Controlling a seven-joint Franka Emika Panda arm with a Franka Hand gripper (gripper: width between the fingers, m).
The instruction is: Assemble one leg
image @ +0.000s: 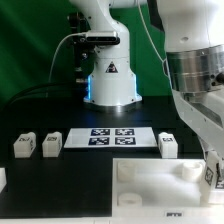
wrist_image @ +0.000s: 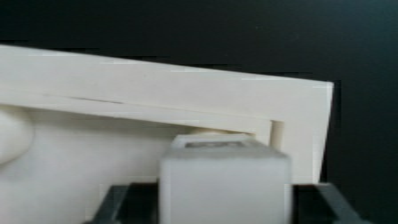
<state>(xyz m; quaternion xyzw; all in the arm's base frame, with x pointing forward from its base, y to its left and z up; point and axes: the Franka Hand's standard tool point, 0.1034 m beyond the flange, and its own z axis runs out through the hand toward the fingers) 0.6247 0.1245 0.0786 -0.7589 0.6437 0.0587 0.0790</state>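
My gripper (image: pixel 212 182) hangs over the right end of the large white panel (image: pixel 150 185) at the exterior view's right. In the wrist view the gripper (wrist_image: pixel 222 208) is shut on a leg (wrist_image: pixel 224 178), a chunky white block held between the two dark fingers (wrist_image: pixel 132 205). The leg sits right above the panel's corner (wrist_image: pixel 267 105), near a socket; I cannot tell whether it touches. Three more legs lie on the black table: two at the exterior view's left (image: pixel 24 145) (image: pixel 50 145) and one to the right of the marker board (image: pixel 168 143).
The marker board (image: pixel 112 138) lies flat in the middle of the table. The arm's white base (image: pixel 110 80) stands behind it. A small white object (image: pixel 2 178) shows at the exterior view's left edge.
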